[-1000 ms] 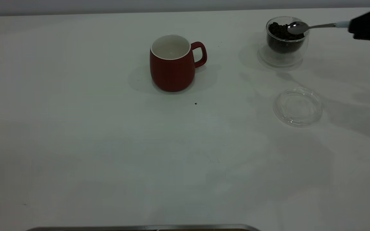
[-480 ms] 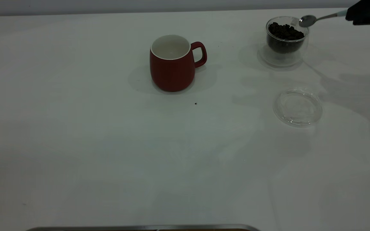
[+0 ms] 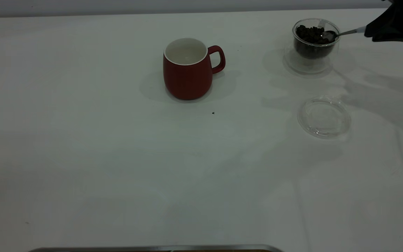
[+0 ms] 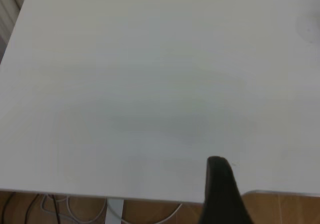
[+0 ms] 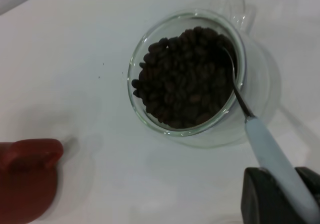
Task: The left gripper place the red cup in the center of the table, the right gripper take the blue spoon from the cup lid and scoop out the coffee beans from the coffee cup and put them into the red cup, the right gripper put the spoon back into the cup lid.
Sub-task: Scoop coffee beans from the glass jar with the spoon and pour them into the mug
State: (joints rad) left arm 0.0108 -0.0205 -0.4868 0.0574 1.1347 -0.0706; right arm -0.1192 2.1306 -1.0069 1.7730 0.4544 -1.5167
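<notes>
Spoon [image 3: 331, 34] clenched by right end effector [image 3: 376, 31] dips into coffee cup [image 3: 314, 43]; cup lid [image 3: 324, 117] nearby.

Right end effector [image 5: 280, 194] at far right table edge, fingers clamped, left end effector [image 4: 222, 194] parked off-table

The exterior view looks down across the whole counter [image 3: 117, 168] from its near edge, the right wrist view peers steeply and closely into the glass coffee cup [image 5: 187, 77], sharing it and the red cup [image 3: 187, 70] with the exterior, while the left wrist view faces only bare counter edge.
</notes>
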